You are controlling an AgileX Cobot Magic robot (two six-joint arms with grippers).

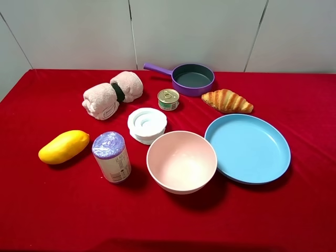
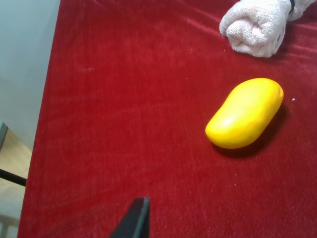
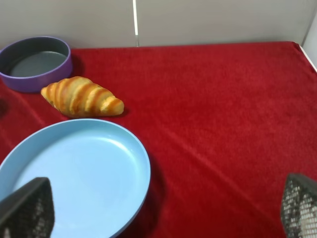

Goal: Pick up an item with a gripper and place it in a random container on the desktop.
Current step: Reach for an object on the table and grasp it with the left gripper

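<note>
A yellow mango (image 1: 64,146) lies at the front left of the red table; it also shows in the left wrist view (image 2: 245,113). A croissant (image 1: 227,101) lies at the back right, also in the right wrist view (image 3: 81,96). The containers are a pink bowl (image 1: 181,161), a blue plate (image 1: 247,148) and a purple pan (image 1: 192,78). Neither arm shows in the exterior view. Only one dark finger (image 2: 134,220) of my left gripper shows, well short of the mango. My right gripper (image 3: 163,204) is open and empty, short of the blue plate (image 3: 74,173).
A rolled pink towel (image 1: 112,95), a small tin can (image 1: 168,99), a white round holder (image 1: 147,125) and a cylindrical roll with a purple top (image 1: 111,156) stand around the bowl. The table's left edge (image 2: 47,99) is near the left gripper.
</note>
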